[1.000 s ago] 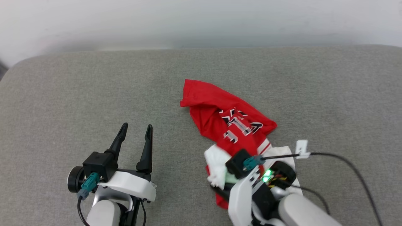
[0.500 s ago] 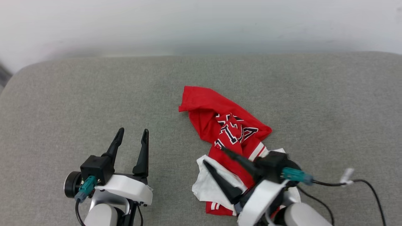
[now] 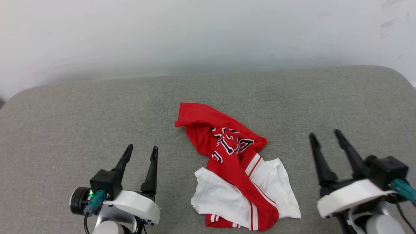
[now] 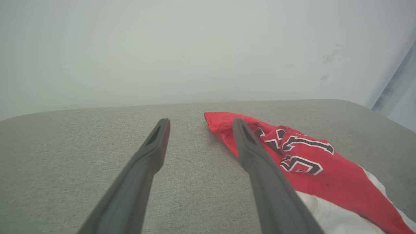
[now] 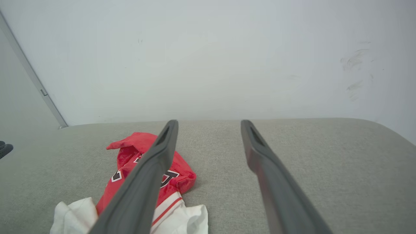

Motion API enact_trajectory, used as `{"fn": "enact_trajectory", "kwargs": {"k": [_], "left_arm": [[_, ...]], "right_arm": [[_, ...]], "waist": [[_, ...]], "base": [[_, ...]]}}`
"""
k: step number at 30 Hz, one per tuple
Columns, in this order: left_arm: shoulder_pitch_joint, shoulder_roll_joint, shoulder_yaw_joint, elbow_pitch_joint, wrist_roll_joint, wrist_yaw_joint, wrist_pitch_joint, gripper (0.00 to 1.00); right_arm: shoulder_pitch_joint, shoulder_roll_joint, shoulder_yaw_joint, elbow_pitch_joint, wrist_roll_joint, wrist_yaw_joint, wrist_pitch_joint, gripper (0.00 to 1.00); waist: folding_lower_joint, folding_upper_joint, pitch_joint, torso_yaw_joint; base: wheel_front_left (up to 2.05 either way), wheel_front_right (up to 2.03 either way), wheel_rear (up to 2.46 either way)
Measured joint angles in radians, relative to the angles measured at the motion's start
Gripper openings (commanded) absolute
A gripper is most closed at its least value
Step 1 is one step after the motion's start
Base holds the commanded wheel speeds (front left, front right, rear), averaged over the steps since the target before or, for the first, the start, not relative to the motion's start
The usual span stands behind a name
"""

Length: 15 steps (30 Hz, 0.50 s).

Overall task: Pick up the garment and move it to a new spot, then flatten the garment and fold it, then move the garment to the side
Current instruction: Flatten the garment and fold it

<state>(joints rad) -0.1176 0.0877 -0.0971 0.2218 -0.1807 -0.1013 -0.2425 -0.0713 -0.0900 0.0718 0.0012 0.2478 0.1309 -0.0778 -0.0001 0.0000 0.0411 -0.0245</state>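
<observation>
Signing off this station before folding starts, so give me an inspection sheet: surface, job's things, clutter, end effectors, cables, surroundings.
Surface: grey woven fabric pad, rounded far corners.
Job's things: red jersey T-shirt with white sleeves and black lettering, crumpled in a heap, not flattened, lying between the arms.
Clutter: nothing seen.
End effectors: left end effector open, off the shirt; right end effector open, off the shirt, holding nothing.
Cables: black cable with teal plug at the left wrist; another teal plug at the right wrist; neither touches the shirt.
Surroundings: pale wall behind the pad, faintly scuffed.

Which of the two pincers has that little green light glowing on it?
The left pincer, at the lower left of the head view: a green light glows beside its teal plug. The right pincer sits to the right of the garment.
</observation>
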Motion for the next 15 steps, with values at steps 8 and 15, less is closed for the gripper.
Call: {"fn": "enact_trajectory", "kwargs": {"k": [8,15], "left_arm": [[0.018,0.04,-0.104,-0.032,-0.019,-0.02,0.196,1.0],[0.031,0.132,-0.26,-0.093,-0.13,-0.028,0.553,1.0]], "right_arm": [[0.104,0.012,-0.103,-0.105,-0.05,0.0,0.073,1.0],[0.144,0.017,-0.12,-0.169,-0.063,0.0,0.12,1.0]], "waist": [[0.0,0.0,-0.013,-0.021],[0.0,0.0,0.001,-0.037]], "base": [[0.0,0.0,0.0],[0.0,0.0,0.0]]}}
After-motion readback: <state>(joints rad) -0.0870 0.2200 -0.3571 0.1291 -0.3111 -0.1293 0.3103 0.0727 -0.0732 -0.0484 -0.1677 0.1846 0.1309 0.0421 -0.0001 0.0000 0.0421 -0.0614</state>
